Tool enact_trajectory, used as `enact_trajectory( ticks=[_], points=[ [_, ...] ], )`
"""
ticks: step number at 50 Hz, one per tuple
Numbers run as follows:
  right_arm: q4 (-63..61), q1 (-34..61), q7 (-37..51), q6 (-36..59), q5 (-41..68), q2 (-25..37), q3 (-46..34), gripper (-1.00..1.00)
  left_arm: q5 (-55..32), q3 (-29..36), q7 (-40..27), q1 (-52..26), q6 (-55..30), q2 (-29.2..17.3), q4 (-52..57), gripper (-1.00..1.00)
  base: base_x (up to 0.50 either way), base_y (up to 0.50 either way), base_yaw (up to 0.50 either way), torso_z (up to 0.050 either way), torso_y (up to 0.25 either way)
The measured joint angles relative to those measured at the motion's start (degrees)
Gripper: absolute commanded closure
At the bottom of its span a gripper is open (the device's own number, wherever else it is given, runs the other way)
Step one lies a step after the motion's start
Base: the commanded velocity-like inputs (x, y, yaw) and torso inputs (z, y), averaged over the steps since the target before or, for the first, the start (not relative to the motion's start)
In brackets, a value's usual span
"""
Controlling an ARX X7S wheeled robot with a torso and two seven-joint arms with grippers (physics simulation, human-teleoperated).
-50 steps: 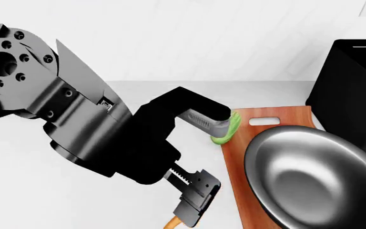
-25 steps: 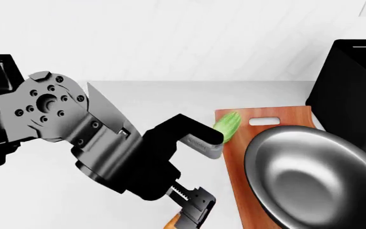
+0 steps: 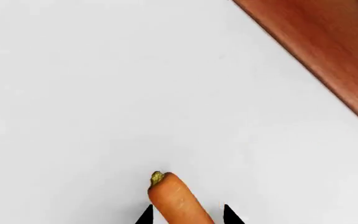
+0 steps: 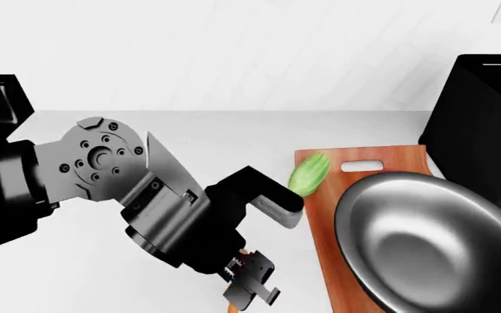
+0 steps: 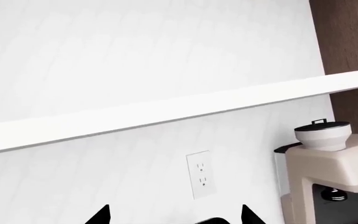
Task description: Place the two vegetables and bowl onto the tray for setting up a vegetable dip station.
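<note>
No readable writing; left gripper point(image 3: 185, 215) fingers straddle the carrot point(image 3: 175, 200) beside the tray point(image 4: 381, 160), bowl point(image 4: 433, 244) on it, right gripper point(image 5: 174, 215) spread.

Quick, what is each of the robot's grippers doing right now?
Left gripper: fingertips on either side of the carrot; grip cannot be told.
Right gripper: open, holding nothing.

My white counter point(image 4: 190, 130) carries a reddish-brown wooden tray point(image 4: 390, 160) at three o'clock. A green cucumber point(image 4: 307, 173) rests across the tray's left edge. An orange carrot point(image 3: 177, 201) lies on the counter at six o'clock.
</note>
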Motion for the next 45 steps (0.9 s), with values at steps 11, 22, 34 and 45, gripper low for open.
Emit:
enact_trajectory(
  ticks=[11,22,34,45],
  points=[
    [-0.3,-1.18,-0.25,-0.43,-0.42,-0.04,0.53,-1.0,0.2,-0.19,-0.86,0.12,-0.51,0.32,-0.77,1.0,0.01,-0.01,-0.01,0.0,0.0],
    [-0.52,-2.02,-0.07,-1.01,-0.11,-0.03,1.36,-1.0,5.37,-0.22,2.64,1.02,2.88,0.77,-2.24,1.0,0.01,-0.01,-0.01,0.0,0.0],
    [-0.27,-2.49,0.39,-1.07,0.48,0.03,2.62,-1.0,16.25,-0.5,7.19,-1.41,4.81,1.56,-3.93,1.0,0.0,0.0,0.0,0.0,0.0],
    [0.35,-2.68,1.42,-0.51,1.43,0.06,4.11,-1.0,18.45,-2.44,9.37,-8.63,2.23,2.93,-4.82,1.0,0.0,0.0,0.0,0.0,0.0]
  ],
)
